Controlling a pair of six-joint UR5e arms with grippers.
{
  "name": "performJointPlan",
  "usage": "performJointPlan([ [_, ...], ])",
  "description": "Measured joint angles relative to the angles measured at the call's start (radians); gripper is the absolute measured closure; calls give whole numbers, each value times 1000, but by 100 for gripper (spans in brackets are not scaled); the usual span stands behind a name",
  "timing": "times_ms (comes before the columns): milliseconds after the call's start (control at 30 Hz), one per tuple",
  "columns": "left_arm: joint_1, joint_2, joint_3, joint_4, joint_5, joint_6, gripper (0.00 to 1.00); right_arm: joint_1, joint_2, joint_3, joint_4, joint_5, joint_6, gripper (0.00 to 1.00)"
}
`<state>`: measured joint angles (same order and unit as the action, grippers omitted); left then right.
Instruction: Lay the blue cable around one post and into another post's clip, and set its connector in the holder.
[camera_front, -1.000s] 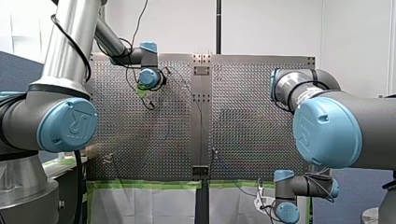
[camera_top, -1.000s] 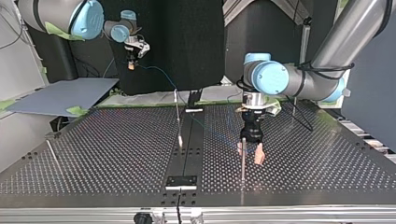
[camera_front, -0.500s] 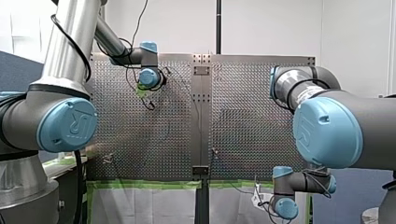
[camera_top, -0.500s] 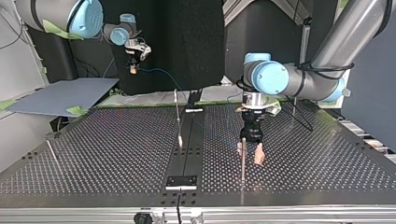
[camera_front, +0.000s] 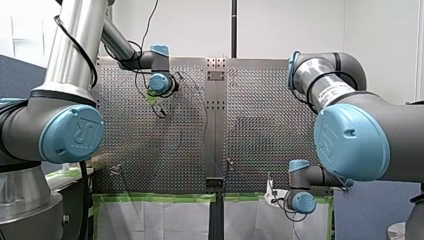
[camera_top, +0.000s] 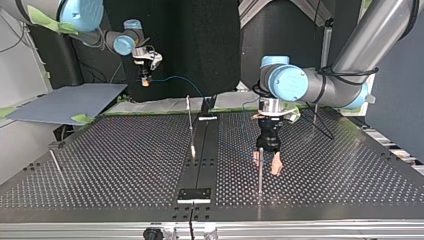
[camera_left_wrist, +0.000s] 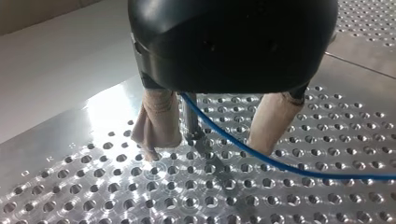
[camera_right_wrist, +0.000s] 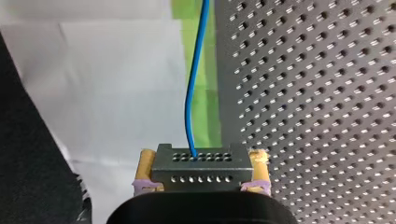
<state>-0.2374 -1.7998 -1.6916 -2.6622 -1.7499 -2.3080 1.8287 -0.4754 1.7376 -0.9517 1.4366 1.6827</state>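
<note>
Right wrist view: my right gripper (camera_right_wrist: 203, 157) is closed on the dark connector (camera_right_wrist: 201, 171), pinched between its yellow pads (camera_right_wrist: 147, 163), the blue cable (camera_right_wrist: 192, 98) running straight ahead from it beside the perforated table (camera_right_wrist: 303, 93); left wrist view: my left gripper (camera_left_wrist: 212, 140) stands wide open, holding nothing, its beige pads (camera_left_wrist: 156, 123) either side of a thin upright post (camera_left_wrist: 190, 122), the cable passing loose between them. Only the top view shows both together: the connector raised beyond the table's far edge at the view's left, well apart from the post.
</note>
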Motion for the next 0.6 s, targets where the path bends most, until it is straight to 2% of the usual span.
performJointPlan([
  [67, -1, 0, 0, -1, -1, 0, 0, -3, -15, 12, -4, -1, 5, 100],
  [167, -2, 0, 0, -5, -1, -1, 0, -9, -42, 37, -24, 6, 23, 100],
  [300, -4, 0, 0, -23, -1, -17, 0, -15, -79, 66, -57, 34, 56, 100],
  [433, -7, 1, 0, -53, 0, -47, 0, -17, -102, 73, -67, 58, 88, 100],
  [500, -9, 2, 1, -64, 3, -66, 0, -16, -106, 74, -68, 62, 99, 100],
  [600, -11, 3, 4, -71, 17, -93, 0, -13, -107, 75, -70, 65, 105, 100],
])
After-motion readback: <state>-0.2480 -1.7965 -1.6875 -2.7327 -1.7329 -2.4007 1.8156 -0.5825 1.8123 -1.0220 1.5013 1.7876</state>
